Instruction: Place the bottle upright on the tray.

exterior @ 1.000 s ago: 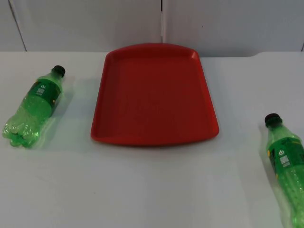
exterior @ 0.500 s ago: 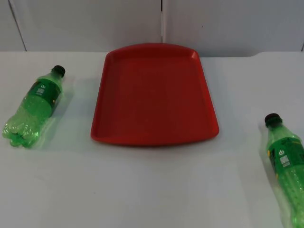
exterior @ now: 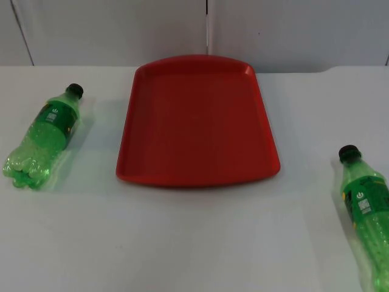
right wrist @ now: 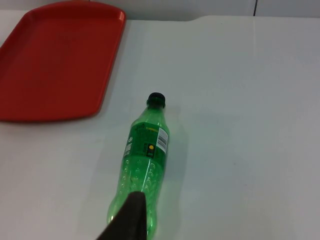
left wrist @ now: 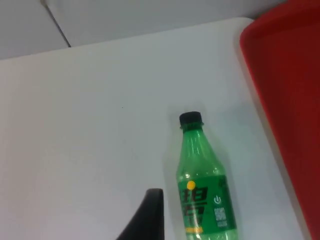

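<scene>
A red tray point(exterior: 197, 121) lies flat at the middle of the white table, against the back. One green bottle point(exterior: 44, 137) with a black cap lies on its side left of the tray, cap pointing away. The left wrist view has this bottle point(left wrist: 202, 187) beside the tray's rim point(left wrist: 282, 100), with one black fingertip point(left wrist: 147, 217) of the left gripper just next to it. A second green bottle point(exterior: 364, 210) lies on its side at the right near the front edge. The right wrist view looks down along that bottle point(right wrist: 144, 162), a black fingertip point(right wrist: 129, 220) over its base.
A grey partition wall point(exterior: 200, 27) closes the table at the back. Bare white table top point(exterior: 182, 237) stretches in front of the tray between the two bottles.
</scene>
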Motion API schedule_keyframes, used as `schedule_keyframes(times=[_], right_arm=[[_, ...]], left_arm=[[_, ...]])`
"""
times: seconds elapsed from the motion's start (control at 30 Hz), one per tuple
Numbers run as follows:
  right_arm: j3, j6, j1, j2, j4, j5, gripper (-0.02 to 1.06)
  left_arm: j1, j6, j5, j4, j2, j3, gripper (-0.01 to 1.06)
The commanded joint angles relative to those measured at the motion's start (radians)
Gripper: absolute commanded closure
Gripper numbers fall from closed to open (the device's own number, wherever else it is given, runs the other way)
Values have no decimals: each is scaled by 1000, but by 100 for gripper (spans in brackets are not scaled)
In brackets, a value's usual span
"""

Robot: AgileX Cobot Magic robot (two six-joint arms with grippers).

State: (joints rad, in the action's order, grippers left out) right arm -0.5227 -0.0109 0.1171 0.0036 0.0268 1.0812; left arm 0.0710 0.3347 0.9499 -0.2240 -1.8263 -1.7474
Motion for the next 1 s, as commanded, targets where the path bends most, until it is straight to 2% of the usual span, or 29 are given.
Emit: schedule_keyframes(times=[0.0, 0.13, 0.43, 0.83, 0.97], right_arm=[[8, -8, -9, -4, 2, -3, 0], [8, -8, -9, -4, 2, -3, 0], [8, -8, -9, -4, 2, -3, 0], [8, -8, -9, -4, 2, -3, 0], [8, -8, -9, -4, 2, -3, 0]], left_arm=[[12, 17, 40, -26, -49, -64, 14], [24, 31, 94, -19, -147, -172, 14], [24, 33, 175, -4, -322, -302, 14], [3, 20, 185, 3, -419, -310, 14], [-43, -56, 194, 95, -449, -310, 14]])
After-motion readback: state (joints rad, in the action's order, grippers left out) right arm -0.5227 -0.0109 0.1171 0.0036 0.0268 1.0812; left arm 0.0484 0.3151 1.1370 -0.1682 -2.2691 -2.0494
